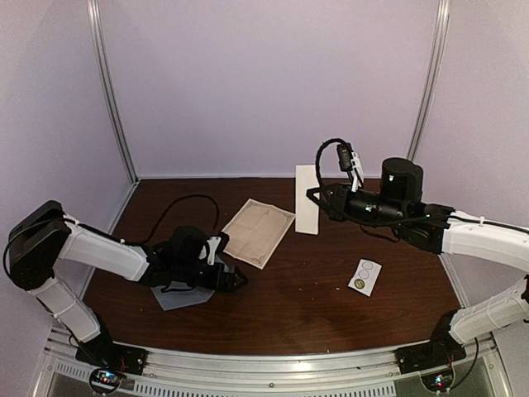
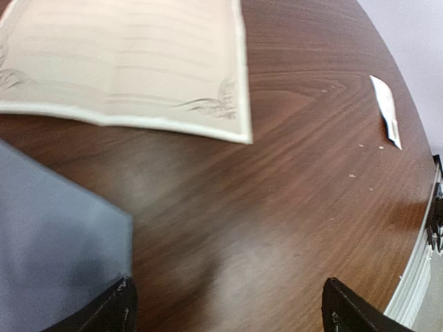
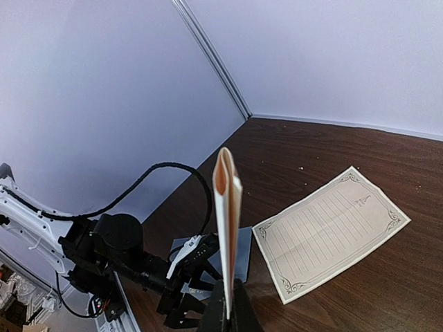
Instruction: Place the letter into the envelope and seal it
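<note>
Wooden table (image 1: 331,318): dark brown, carrying the papers, with both arms reaching over it.
Left gripper (image 1: 237,280): sitting low at the near left, its fingers (image 2: 111,308) standing wide apart and gripping nothing.
Right gripper (image 1: 316,197): hanging over the far right, pinching the folded letter (image 1: 307,198) by one edge.
Lined sheet (image 1: 259,231): cream with an ornate border, lying flat and unfolded near the middle, between the two grippers.
Folded letter: white, standing on edge in the right gripper's fingers.
Envelope (image 1: 183,298): grey-blue, lying flat at the near left, partly hiding under the left gripper; contact is not showing.
Sticker strip (image 1: 364,276): white with circles, lying flat at the near right, well apart from the envelope.
</note>
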Controlling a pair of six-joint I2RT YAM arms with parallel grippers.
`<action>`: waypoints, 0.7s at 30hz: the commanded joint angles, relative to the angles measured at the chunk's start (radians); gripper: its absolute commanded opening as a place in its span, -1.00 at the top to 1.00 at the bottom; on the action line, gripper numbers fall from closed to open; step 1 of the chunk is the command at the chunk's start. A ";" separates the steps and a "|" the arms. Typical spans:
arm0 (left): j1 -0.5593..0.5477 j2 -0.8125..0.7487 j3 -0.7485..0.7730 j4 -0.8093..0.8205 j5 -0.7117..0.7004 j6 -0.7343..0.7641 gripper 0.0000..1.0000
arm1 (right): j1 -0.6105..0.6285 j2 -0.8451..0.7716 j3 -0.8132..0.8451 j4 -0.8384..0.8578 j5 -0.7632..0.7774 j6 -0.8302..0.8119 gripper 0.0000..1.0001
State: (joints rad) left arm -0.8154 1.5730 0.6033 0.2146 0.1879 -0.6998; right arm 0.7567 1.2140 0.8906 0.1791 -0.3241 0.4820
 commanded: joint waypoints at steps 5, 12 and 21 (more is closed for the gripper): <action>-0.067 -0.082 0.179 -0.114 -0.116 0.025 -0.92 | -0.016 0.021 0.007 -0.047 0.042 0.031 1.00; 0.113 -0.237 0.041 -0.303 -0.112 -0.100 -0.95 | -0.023 0.145 0.041 -0.063 0.001 0.036 1.00; 0.460 -0.529 -0.234 -0.362 0.007 -0.185 -0.95 | -0.022 0.270 0.112 -0.065 -0.054 0.017 1.00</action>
State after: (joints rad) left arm -0.4767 1.1320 0.4305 -0.1051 0.1226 -0.8440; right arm 0.7391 1.4528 0.9340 0.1108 -0.3431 0.5041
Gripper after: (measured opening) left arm 0.976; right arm 0.005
